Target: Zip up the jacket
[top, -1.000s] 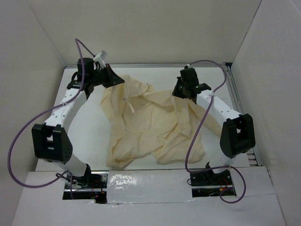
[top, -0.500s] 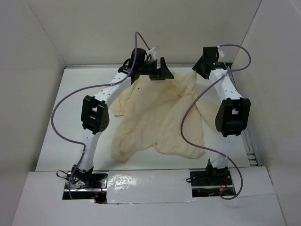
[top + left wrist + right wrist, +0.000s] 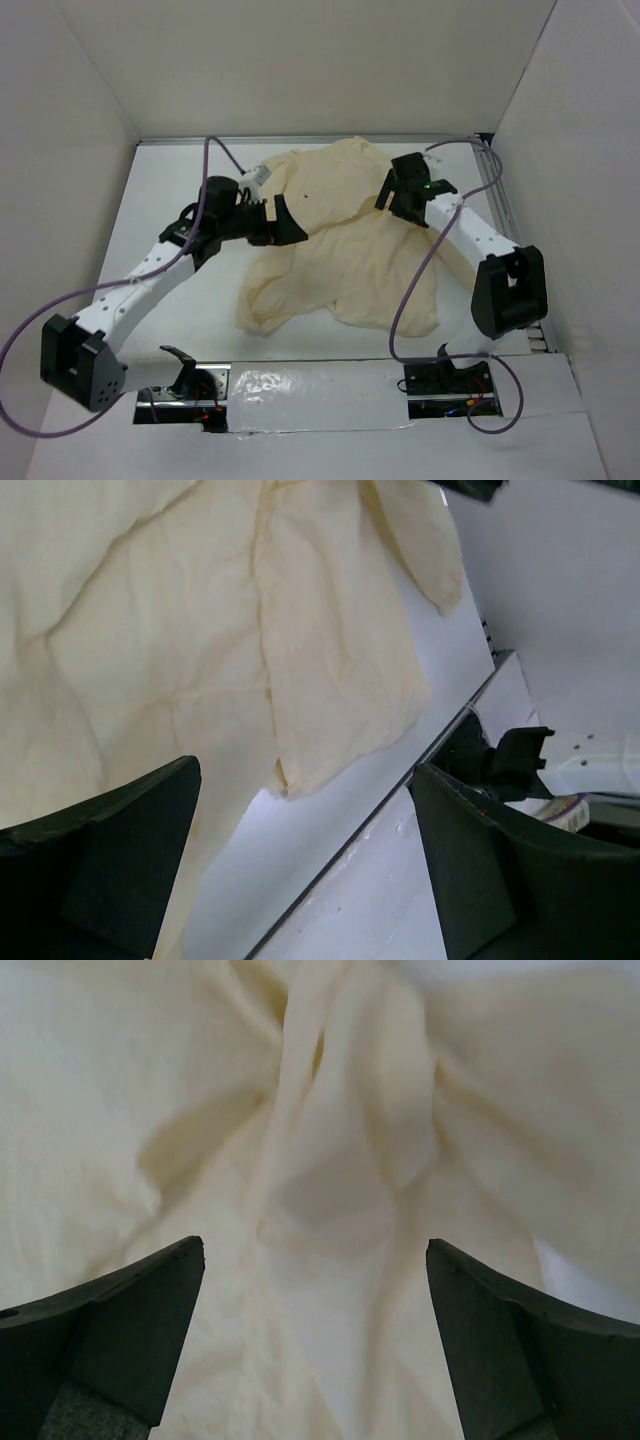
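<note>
The cream jacket [image 3: 350, 230] lies wrinkled on the white table [image 3: 170, 190], its top toward the far wall and its hem toward the arms. My left gripper [image 3: 292, 222] hovers over the jacket's left part, open and holding nothing. In the left wrist view the gripper [image 3: 305, 770] frames a lower corner of the jacket [image 3: 200, 630] and bare table. My right gripper [image 3: 398, 208] hangs over the jacket's upper right, open too. In the right wrist view folds of the jacket [image 3: 330, 1160] fill the space under the gripper [image 3: 315, 1248]. No zipper parts are clear to me.
White walls close in the table on three sides. A metal rail [image 3: 510, 225] runs along the right edge. Purple cables [image 3: 420, 270] loop from both arms, the right one over the jacket. The right arm's base [image 3: 510, 760] sits at the near edge.
Both grippers have opened and let go of the jacket. Both arms drew back from the far edge toward the middle, and the jacket now lies spread flatter.
</note>
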You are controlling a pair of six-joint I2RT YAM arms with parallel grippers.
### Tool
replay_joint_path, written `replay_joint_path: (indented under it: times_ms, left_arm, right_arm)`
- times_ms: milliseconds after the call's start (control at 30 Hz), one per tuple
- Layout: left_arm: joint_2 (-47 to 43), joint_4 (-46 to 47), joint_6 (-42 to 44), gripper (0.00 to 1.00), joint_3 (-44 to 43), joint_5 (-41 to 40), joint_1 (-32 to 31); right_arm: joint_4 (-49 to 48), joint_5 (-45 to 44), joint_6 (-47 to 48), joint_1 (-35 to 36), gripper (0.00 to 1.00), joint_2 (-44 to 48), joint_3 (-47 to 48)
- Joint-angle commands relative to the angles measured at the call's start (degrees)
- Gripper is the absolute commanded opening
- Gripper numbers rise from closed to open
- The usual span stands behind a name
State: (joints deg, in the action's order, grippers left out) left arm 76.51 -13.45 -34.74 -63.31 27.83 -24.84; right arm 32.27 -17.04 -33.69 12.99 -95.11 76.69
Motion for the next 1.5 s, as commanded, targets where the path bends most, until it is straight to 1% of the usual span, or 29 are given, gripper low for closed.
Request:
replay_joint_path:
  times_ms: [0,33,67,200,267,333,433,467,500,533,567,600,633,667,700,733,867,967,1033,1100,1133,1200,1233,1300,1333,1367,1400,1433,1467]
  left_arm:
    - [-5.7,-6.5,-5.7,0.99,10.2,-11.9,0.8]
    - [-7.8,-7.8,-7.2,0.99,11.6,-15.5,1.6]
    - [-8.5,-8.8,-8.1,0.99,13.0,-17.2,2.2]
    - [-8.9,-14.8,-13.9,0.99,17.2,-20.9,5.1]
    - [-9.6,-16.5,-15.0,0.99,18.7,-22.5,5.3]
    - [-10.7,-16.5,-16.5,0.99,21.5,-23.4,5.5]
    - [-10.6,-14.6,-16.6,0.99,24.6,-22.0,5.7]
    - [-10.1,-14.1,-16.2,0.98,25.1,-21.4,5.7]
    - [-9.5,-13.9,-16.2,0.95,25.5,-20.9,5.7]
    - [-8.1,-13.7,-15.9,0.89,25.8,-20.8,5.8]
    - [-7.3,-13.5,-15.4,0.68,25.6,-20.5,5.7]
    - [-6.6,-13.6,-15.2,0.56,25.4,-20.4,5.8]
    - [-5.2,-13.0,-14.5,0.32,25.3,-20.2,5.7]
    - [-4.9,-12.6,-14.1,0.17,25.0,-19.7,5.8]
    - [-4.6,-12.4,-14.1,0.05,24.8,-19.0,5.9]
    - [-4.6,-12.2,-14.1,0.0,24.6,-18.8,5.9]
    - [-9.0,-11.3,-12.9,0.0,22.5,-18.9,6.0]
    - [-14.9,-9.8,-11.5,0.0,21.5,-20.2,5.9]
    - [-17.7,-9.5,-11.4,0.0,20.3,-22.2,6.3]
    - [-18.7,-10.4,-11.7,0.0,19.7,-23.3,6.8]
    - [-18.7,-11.1,-12.0,0.0,19.1,-25.1,7.0]
    - [-18.0,-12.6,-13.2,0.0,18.7,-27.1,7.3]
    - [-17.5,-13.0,-13.2,0.0,18.2,-27.6,7.3]
    - [-15.8,-14.4,-13.6,0.0,17.0,-27.6,7.6]
    - [-15.4,-14.6,-13.5,0.0,16.6,-27.6,7.9]
    - [-14.6,-14.9,-13.8,0.0,16.4,-27.5,8.1]
    - [-14.3,-15.4,-14.0,0.0,15.6,-29.3,8.2]
    - [-14.1,-15.5,-14.1,0.0,15.4,-29.3,8.5]
    - [-14.2,-15.6,-14.1,0.0,15.1,-29.5,8.9]
  right_arm:
    - [3.1,-5.0,-2.9,6.9,0.98,8.4,-8.7]
    - [3.1,-5.0,-5.7,9.5,0.98,11.4,-12.8]
    - [2.6,-4.5,-6.6,11.1,0.98,12.5,-14.4]
    - [1.4,-1.2,-9.8,18.1,0.95,14.3,-18.7]
    - [1.5,-1.2,-11.6,21.8,0.95,13.2,-19.7]
    - [1.0,-0.7,-12.8,23.6,0.95,10.7,-20.1]
    - [-0.2,0.4,-14.6,25.3,0.94,6.4,-20.1]
    - [-0.6,1.0,-14.6,25.5,0.93,5.6,-19.9]
    - [-1.2,1.1,-14.9,25.8,0.89,4.8,-19.5]
    - [-1.4,1.0,-15.1,25.7,0.84,3.9,-19.3]
    - [-1.5,0.3,-15.5,25.8,0.63,3.8,-19.0]
    - [-1.1,-0.7,-15.8,25.7,0.5,3.8,-18.3]
    - [-0.5,-2.6,-16.0,25.6,0.37,4.1,-17.9]
    - [0.1,-3.6,-15.9,25.4,0.31,4.1,-17.4]
    - [0.9,-4.3,-15.6,24.9,0.23,4.6,-16.7]
    - [1.2,-5.5,-15.4,24.4,0.0,5.5,-16.4]
    - [0.1,-4.9,-11.6,20.1,0.0,9.8,-15.9]
    - [-1.6,-1.2,-7.7,14.7,0.0,13.7,-14.0]
    - [-1.9,1.7,-6.3,8.8,0.0,15.5,-11.3]
    - [-2.9,7.2,-5.1,4.3,0.0,16.1,-9.4]
    - [-3.3,8.5,-5.1,-0.3,0.0,15.9,-7.4]
    - [-3.6,9.0,-6.1,-4.3,0.0,13.7,-4.6]
    - [-3.3,9.0,-6.5,-7.8,0.0,12.1,-0.7]
    - [-0.7,10.3,-8.1,-10.6,0.0,6.0,4.0]
    - [0.0,10.4,-8.9,-12.5,0.0,4.0,8.4]
    - [0.5,10.4,-9.8,-14.5,0.0,-0.6,10.8]
    - [1.0,10.4,-11.9,-15.5,0.0,-2.7,13.2]
    - [2.0,10.2,-13.4,-16.5,0.0,-5.2,18.7]
    - [4.2,9.8,-14.8,-18.2,0.0,-10.0,21.4]
